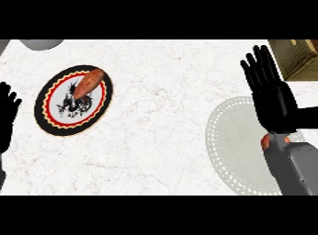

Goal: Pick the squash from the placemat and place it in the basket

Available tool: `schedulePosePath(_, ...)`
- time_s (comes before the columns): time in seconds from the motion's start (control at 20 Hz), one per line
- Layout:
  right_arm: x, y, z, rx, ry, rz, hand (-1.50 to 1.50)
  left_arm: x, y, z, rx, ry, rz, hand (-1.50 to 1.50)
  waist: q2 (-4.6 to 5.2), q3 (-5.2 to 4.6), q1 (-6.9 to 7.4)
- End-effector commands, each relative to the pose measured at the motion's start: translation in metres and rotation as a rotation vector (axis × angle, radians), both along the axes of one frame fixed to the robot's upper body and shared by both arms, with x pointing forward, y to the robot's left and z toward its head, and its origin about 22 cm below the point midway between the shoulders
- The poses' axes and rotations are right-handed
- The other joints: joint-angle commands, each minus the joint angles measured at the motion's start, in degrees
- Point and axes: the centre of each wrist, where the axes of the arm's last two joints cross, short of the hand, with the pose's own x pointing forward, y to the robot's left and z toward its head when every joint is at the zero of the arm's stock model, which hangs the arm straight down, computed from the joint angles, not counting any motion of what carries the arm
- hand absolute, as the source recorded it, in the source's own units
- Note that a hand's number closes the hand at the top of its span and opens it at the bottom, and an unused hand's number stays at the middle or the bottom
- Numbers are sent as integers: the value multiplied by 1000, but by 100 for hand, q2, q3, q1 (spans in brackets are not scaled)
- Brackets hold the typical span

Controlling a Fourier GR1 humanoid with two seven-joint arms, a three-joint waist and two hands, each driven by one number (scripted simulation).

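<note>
Because its straight-fingered right hand (270, 94) holds nothing over the pale placemat (233, 137), the squash (267, 140), perhaps that orange bit beneath the wrist, awaits grasping; the left hand (2, 117) rests open at the left edge, the basket (301, 57) upper right.

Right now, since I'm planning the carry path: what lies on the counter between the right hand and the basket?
Nothing: the head view shows only bare white counter between the right hand and the basket at the upper right.
</note>
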Motion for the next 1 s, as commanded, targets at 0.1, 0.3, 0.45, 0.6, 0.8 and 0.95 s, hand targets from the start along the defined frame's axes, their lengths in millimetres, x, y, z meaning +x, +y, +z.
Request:
schedulePosePath(0.1,24,2,34,40,-142,446,150,15,-19,9,62,-8,-148,0,-27,-155,189)
schedulePosePath(0.3,14,35,107,-199,-520,853,150,15,-40,5,40,2,-275,0,-153,-151,359)
schedulePosePath(0.45,-5,37,105,-266,-641,1123,-150,13,-43,-1,42,28,-312,0,-127,-130,96)
schedulePosePath(0.6,-32,5,73,-194,-666,1234,-150,8,-34,-5,44,41,-290,0,-153,-140,-192)
schedulePosePath(0.8,-62,-49,77,-311,-683,1175,-150,4,-50,-14,27,54,-294,0,-174,-159,-202)
schedulePosePath(0.95,-64,-64,100,-483,-627,1148,-150,15,-23,2,62,38,-307,0,-155,-176,-71)
